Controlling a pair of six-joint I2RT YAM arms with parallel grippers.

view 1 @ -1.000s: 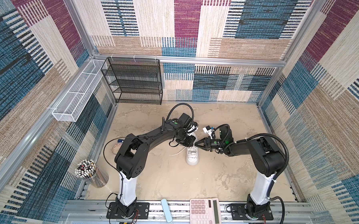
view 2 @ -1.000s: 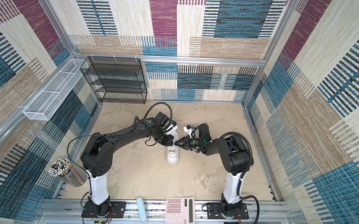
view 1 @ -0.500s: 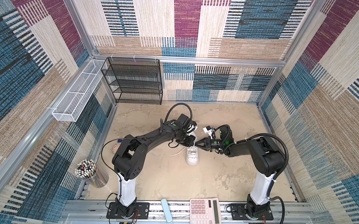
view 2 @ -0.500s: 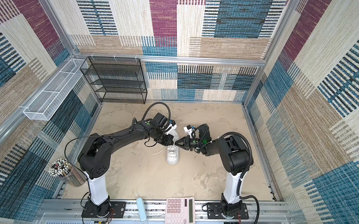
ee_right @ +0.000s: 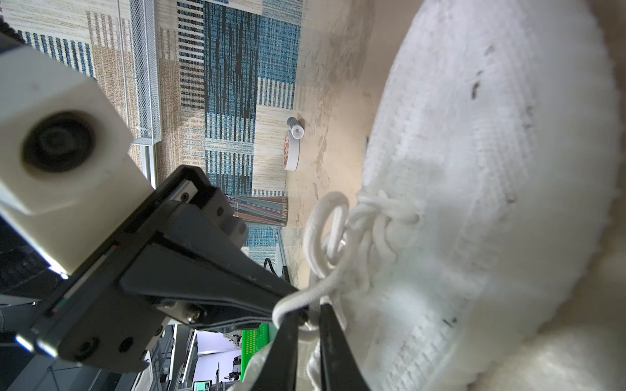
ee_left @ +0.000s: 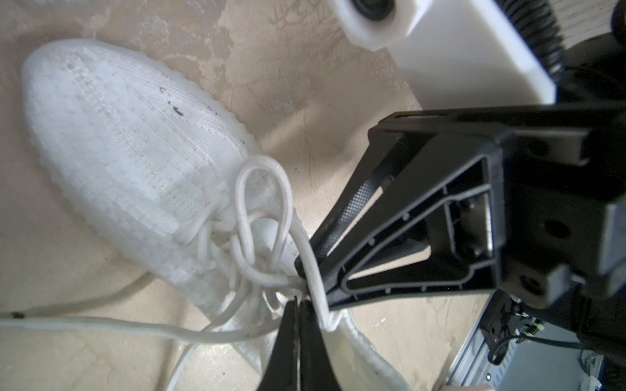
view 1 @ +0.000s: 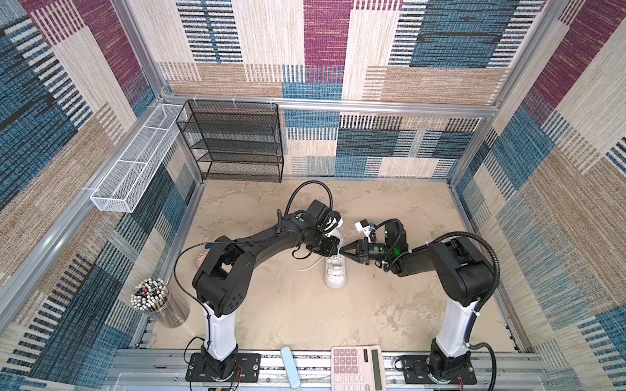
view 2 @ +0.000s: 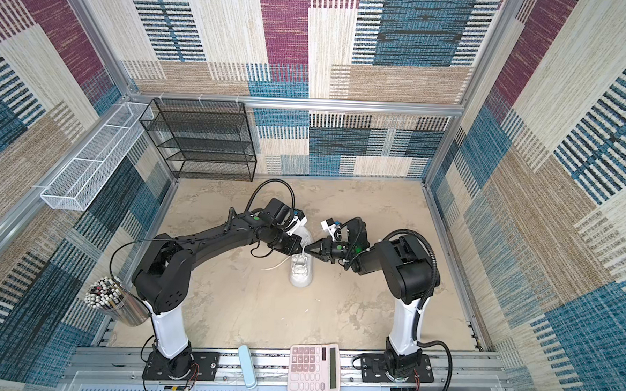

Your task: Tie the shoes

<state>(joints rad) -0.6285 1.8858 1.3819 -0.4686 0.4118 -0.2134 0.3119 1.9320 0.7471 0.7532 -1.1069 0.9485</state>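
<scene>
The white sneaker (view 1: 335,277) (view 2: 300,275) stands mid-floor, toe toward the back wall. In both top views the two gripper tips meet over its laces. My left gripper (ee_left: 298,299) (view 1: 332,251) is shut, its tips at the base of an upright lace loop (ee_left: 261,189), apparently pinching it. Facing it, my right gripper (ee_right: 310,306) (ee_left: 301,267) (view 2: 307,250) has its jaws nearly together on a thick lace strand (ee_right: 305,294) that curls over one finger. A loose lace end (ee_left: 101,325) (view 1: 308,267) trails on the floor left of the shoe.
A black wire rack (view 1: 234,142) stands at the back wall and a white mesh basket (view 1: 135,167) hangs on the left wall. A cup of pencils (view 1: 154,298) and a tape roll (view 1: 200,258) sit at the left. A pink calculator (view 1: 358,365) and a pale blue case (view 1: 291,366) lie on the front rail.
The left arm's elbow has drifted slightly left. Both gripper tips stay together over the laces, and the right jaws have narrowed a little.
</scene>
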